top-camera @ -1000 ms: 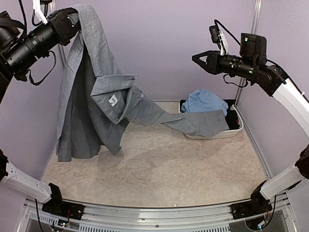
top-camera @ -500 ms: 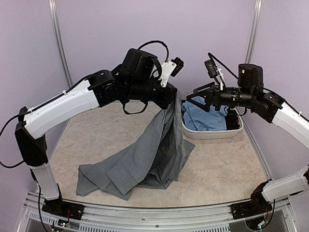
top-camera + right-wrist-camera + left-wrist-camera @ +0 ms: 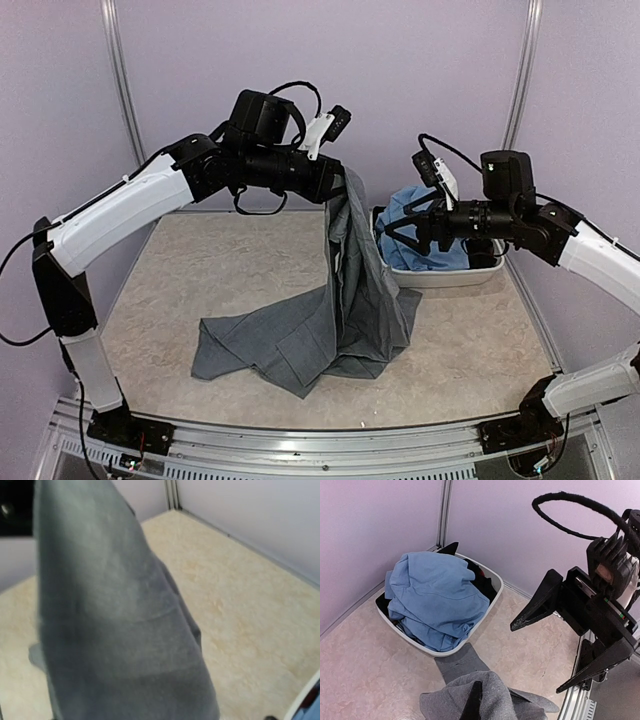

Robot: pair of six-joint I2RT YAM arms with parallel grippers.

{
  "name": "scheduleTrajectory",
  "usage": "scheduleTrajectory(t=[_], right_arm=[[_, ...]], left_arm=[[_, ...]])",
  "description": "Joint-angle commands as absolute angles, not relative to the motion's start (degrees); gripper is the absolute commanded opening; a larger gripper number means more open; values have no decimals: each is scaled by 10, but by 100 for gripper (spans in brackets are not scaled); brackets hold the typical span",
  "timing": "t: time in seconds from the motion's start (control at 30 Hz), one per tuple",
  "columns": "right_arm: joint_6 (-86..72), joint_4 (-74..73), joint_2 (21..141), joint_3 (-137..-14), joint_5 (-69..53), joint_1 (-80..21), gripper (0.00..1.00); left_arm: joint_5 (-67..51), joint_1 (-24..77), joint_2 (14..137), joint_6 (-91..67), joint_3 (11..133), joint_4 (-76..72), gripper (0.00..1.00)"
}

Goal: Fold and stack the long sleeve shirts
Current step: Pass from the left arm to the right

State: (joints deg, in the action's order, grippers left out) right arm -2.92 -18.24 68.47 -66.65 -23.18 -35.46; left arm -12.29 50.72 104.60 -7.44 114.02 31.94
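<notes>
The slate grey long sleeve shirt (image 3: pixel 350 290) hangs from my left gripper (image 3: pixel 338 188), which is shut on its upper edge above the table's middle. Its lower part lies crumpled on the table (image 3: pixel 280 345). My right gripper (image 3: pixel 397 228) is open, jaws spread wide, just right of the hanging cloth and not touching it. The left wrist view shows grey cloth (image 3: pixel 495 695) bunched around my left gripper (image 3: pixel 474 700) and the open right gripper (image 3: pixel 536 659) across from it. The light blue shirt (image 3: pixel 425 235) (image 3: pixel 435 592) lies heaped in the basin. Grey cloth (image 3: pixel 115 620) covers the left and middle of the right wrist view, where my right fingers do not show.
The white oval basin (image 3: pixel 445 278) (image 3: pixel 491 597) stands at the back right against the wall, with dark clothes under the blue shirt. Purple walls close in the back and both sides. A metal rail (image 3: pixel 300 440) runs along the near edge.
My left arm has swung from high at the far left to the middle, and the grey shirt now trails onto the table. My right gripper has come down and left toward the cloth, jaws wider.
</notes>
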Motion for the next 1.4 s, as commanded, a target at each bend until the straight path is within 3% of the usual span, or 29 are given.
scheduleTrajectory(t=[0.0,0.4,0.57,0.9,1.17,1.37], right_arm=[[31,-238,701,-662,-180,-391,84],[-27,-185,661,-636,-144,-450,78],[-40,-173,699,-656,-59,-513,72],[-55,-127,742,-659,55,-539,56],[-73,-52,741,-633,6,-548,55],[-86,-31,751,-621,46,-562,49]], left_arm=[[-161,505,1029,-86,1132,294,0],[-149,502,1050,-106,1139,294,0],[-156,503,1068,-124,1162,300,0],[-170,503,1067,-144,1154,293,0],[-176,501,1058,-161,1135,271,0],[-187,500,1054,-176,1126,257,0]])
